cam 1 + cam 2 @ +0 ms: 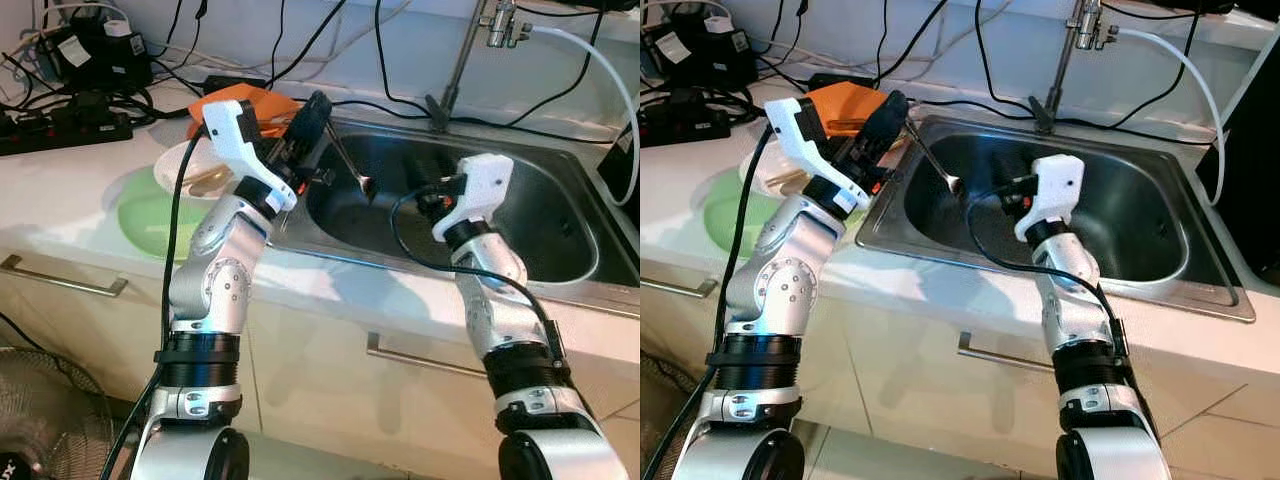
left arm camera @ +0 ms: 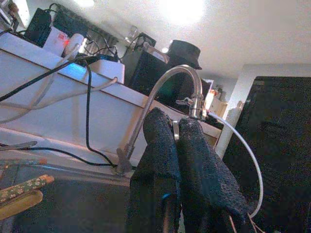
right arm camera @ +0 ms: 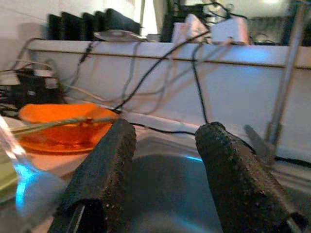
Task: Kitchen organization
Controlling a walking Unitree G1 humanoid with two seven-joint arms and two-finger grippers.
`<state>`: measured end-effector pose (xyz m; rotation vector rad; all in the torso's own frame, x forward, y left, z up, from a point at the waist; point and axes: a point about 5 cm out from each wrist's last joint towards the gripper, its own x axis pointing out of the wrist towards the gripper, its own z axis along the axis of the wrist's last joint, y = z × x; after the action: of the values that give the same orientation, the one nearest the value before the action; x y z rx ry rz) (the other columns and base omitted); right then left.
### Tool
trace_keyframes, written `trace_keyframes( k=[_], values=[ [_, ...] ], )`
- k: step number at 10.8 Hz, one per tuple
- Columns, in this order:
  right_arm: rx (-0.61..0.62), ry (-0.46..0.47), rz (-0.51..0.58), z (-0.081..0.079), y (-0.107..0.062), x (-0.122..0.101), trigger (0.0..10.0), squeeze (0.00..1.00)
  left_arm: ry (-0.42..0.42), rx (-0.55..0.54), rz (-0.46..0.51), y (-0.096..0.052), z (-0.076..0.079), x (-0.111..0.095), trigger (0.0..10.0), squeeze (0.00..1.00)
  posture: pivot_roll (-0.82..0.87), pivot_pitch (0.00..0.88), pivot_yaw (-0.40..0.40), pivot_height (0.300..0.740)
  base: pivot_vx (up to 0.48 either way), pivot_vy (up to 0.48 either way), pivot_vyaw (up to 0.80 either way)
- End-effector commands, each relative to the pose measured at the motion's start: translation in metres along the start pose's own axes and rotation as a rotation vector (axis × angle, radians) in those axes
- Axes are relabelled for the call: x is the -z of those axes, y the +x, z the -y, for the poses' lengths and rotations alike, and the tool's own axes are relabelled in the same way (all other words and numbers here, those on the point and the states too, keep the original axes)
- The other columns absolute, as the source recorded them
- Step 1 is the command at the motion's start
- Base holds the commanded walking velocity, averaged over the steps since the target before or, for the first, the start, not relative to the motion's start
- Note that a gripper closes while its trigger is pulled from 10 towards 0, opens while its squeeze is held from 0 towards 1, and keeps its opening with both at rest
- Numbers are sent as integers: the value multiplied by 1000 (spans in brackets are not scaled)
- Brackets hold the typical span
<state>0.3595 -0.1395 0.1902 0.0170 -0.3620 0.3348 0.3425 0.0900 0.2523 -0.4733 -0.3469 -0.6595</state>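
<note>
White surface point(image 1: 80, 225) with a steel sink point(image 1: 560, 270) set into it. Just beside the left gripper point(image 1: 312, 118) an orange plate point(image 1: 262, 100) lies on the surface; a white plate point(image 1: 190, 170) and green plate point(image 1: 145, 225) lie under that arm. Black power strip point(image 1: 60, 130) and cables point(image 1: 130, 100) lie well beyond, away from the sink.

Orange plate point(image 1: 262, 103), pale green plate point(image 1: 150, 222), steel-grey sink point(image 1: 560, 215); chopsticks point(image 2: 24, 187) perhaps floral-patterned.
</note>
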Motion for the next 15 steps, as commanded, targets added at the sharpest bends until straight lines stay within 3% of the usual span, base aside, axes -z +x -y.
trace_keyframes(
  k=[1,3,5,15],
  values=[
    [-45,3,12,-3,-1,-4,10000,0,16,33,-1,5,6,-2,10000,0,187,0,-5,740,0,0,0],
    [-195,17,19,-16,-7,-9,10000,0,31,35,-3,6,5,-2,10000,0,187,0,-4,740,0,0,0],
    [-261,27,20,-24,-9,-11,10000,0,33,37,-5,7,6,-2,10000,0,188,0,-5,740,0,0,0],
    [-319,63,-9,-42,-10,-5,10000,0,-6,124,-30,9,25,7,10000,0,200,0,-10,740,0,0,0]
  ],
)
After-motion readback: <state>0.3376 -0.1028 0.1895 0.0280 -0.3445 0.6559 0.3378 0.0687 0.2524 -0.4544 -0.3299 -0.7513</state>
